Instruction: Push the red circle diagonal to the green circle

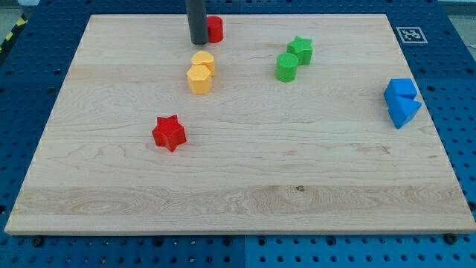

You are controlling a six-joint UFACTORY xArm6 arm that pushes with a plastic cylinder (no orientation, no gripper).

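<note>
Going left to right across the board. Red star is sitting well below my tip and slightly toward the view's left, not involved. My tip is resting near the view's top edge, a plain dark rod with nothing to open or close and holding nothing; it is only pressing sideways. The red circle is sitting right against my tip on its right side, partly hidden behind the rod, looks touching but hard to confirm. Two yellow blocks are lying just below my tip, touching each other, shapes unclear. The green circle is lying to the right of my tip and lower, with a green star touching its upper right. Two blue blocks are sitting far right, well apart from my tip.

Handling guess: red circle is looking small, light, rigid, likely sliding easily on smooth wood, and being round it is probably slipping off a push that is off-centre. Best contact is seeming to be its left face, centred, driving rightward and down toward a spot diagonal to the green circle, avoiding the green star.
</note>
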